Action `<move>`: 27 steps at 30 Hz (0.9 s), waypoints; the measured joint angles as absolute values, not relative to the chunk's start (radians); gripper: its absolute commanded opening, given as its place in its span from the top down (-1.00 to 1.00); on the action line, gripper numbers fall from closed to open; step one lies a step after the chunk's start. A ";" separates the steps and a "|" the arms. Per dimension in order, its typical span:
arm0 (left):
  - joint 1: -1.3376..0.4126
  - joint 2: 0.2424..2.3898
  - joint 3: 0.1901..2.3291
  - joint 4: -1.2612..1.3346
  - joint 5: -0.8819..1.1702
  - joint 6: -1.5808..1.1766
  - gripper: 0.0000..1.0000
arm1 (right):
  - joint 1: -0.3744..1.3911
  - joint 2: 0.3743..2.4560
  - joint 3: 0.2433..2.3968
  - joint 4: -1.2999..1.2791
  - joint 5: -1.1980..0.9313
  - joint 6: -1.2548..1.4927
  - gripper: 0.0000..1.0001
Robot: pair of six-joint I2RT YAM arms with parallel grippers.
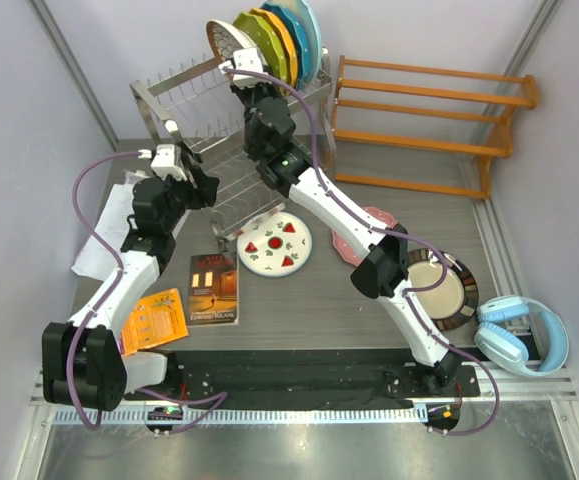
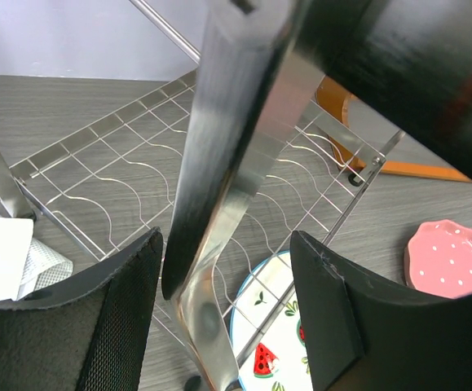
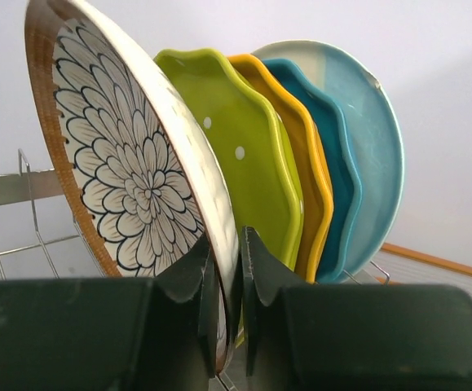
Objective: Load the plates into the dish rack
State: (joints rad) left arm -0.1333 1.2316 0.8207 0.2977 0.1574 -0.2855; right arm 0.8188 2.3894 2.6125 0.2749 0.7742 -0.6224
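The brown-rimmed petal plate stands on edge at the top tier of the dish rack, first in a row with a yellow-green plate, an orange plate and a teal plate behind it. The right gripper pinches its lower rim, one finger on each face (whether the rim sits in the prongs I cannot see from here).

On the table just in front of the rack lies the watermelon plate. The pink polka-dotted plate is to its right, partly under the right arm. The dark brown-rimmed plate is further right again.

The left gripper is spread wide with a steel post of the rack between its fingers, clear of the right-hand finger.
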 measured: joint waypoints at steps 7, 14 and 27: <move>-0.134 1.214 0.821 0.295 0.158 -0.279 -0.29 | 0.819 2.394 2.613 0.292 0.775 -0.634 0.98; -0.134 1.197 0.821 0.295 0.158 -0.270 -0.29 | 0.823 2.395 2.613 0.330 0.820 -0.636 0.98; -0.134 1.197 0.821 0.292 0.163 -0.262 -0.35 | 0.823 2.399 2.613 0.334 0.817 -0.639 0.98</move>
State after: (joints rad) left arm -0.1337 1.1973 0.8207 0.2924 0.1635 -0.2619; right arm 0.8230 2.3985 2.6125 0.3336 0.8165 -0.6392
